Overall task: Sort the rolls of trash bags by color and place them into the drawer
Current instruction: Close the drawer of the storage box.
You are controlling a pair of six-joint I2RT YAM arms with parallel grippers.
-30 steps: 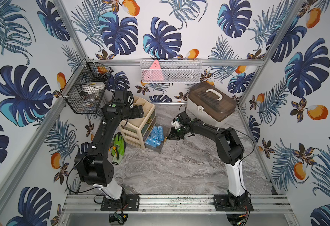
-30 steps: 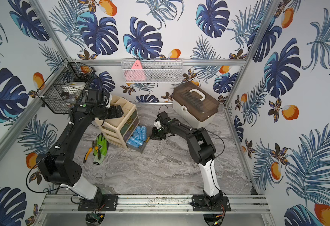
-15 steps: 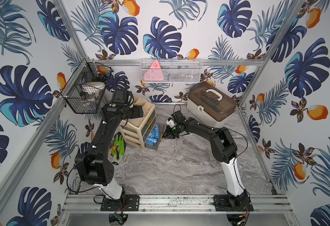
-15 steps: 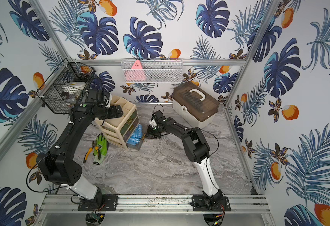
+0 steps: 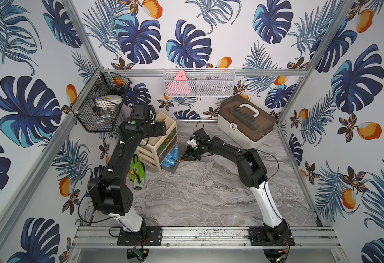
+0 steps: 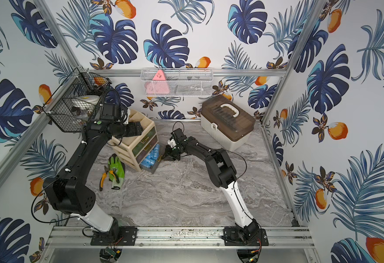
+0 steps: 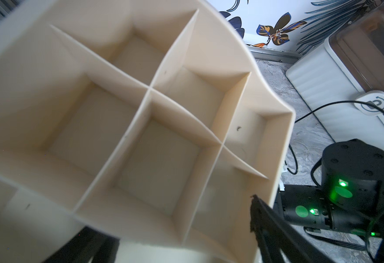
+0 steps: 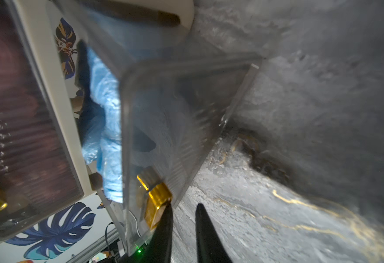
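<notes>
Several light blue rolls of trash bags point(image 5: 171, 154) point(image 6: 151, 156) point(image 8: 104, 109) lie in the bottom drawer point(image 5: 178, 164) point(image 8: 175, 127) of a beige cabinet point(image 5: 161, 145) point(image 6: 141, 136). The drawer stands partly open. My right gripper point(image 5: 187, 157) point(image 6: 167, 157) point(image 8: 183, 206) is low at the drawer's clear front. Its jaws are only slightly apart with nothing between them, and one fingertip touches the gold handle point(image 8: 157, 200). My left gripper point(image 5: 161, 129) point(image 7: 175, 239) hovers wide open over the cabinet's empty top compartments point(image 7: 163, 159). Something pinkish shows through the drawer front above point(image 8: 16, 118).
A green glove point(image 5: 136, 168) point(image 6: 116, 168) and pliers point(image 6: 104, 176) lie on the floor left of the cabinet. A white box with a brown lid point(image 5: 245, 123) stands at the back right. A black wire basket point(image 5: 100, 102) and a white mesh basket point(image 5: 198, 82) hang on the walls.
My right gripper has moved left toward the cabinet, and the bottom drawer has slid partway in with it. The left arm has stayed still.
</notes>
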